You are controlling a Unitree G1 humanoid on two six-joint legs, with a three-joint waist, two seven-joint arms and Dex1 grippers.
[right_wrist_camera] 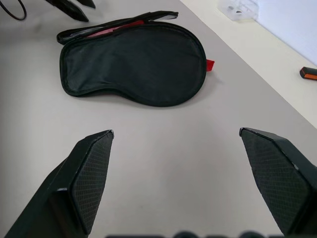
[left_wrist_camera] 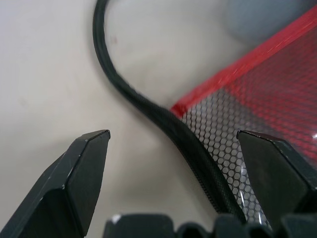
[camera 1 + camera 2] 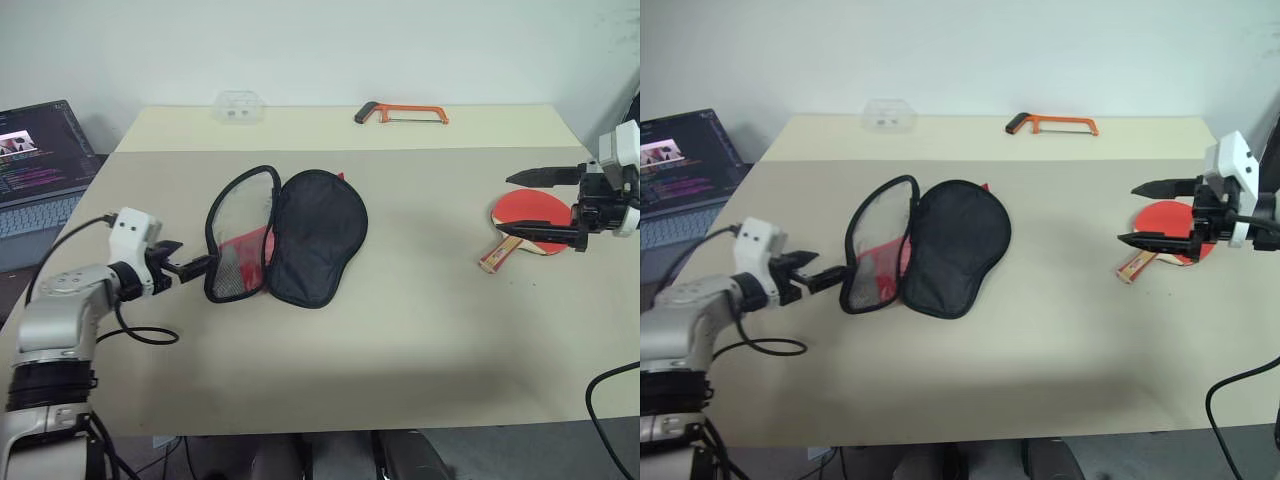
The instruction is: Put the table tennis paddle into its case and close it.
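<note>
The case lies unzipped in the middle of the table, its black half flat. Its red half with the mesh pocket stands up on edge beside the black half. My left gripper is open at the lower left rim of that raised half. In the left wrist view the zip edge runs between the fingers. The table tennis paddle lies flat at the right, its pale handle pointing toward me. My right gripper hovers open above the paddle, with nothing between its fingers.
An orange hacksaw and a clear plastic box lie along the table's far edge. A laptop sits off the table's left side. A black cable loops on the table near my left arm.
</note>
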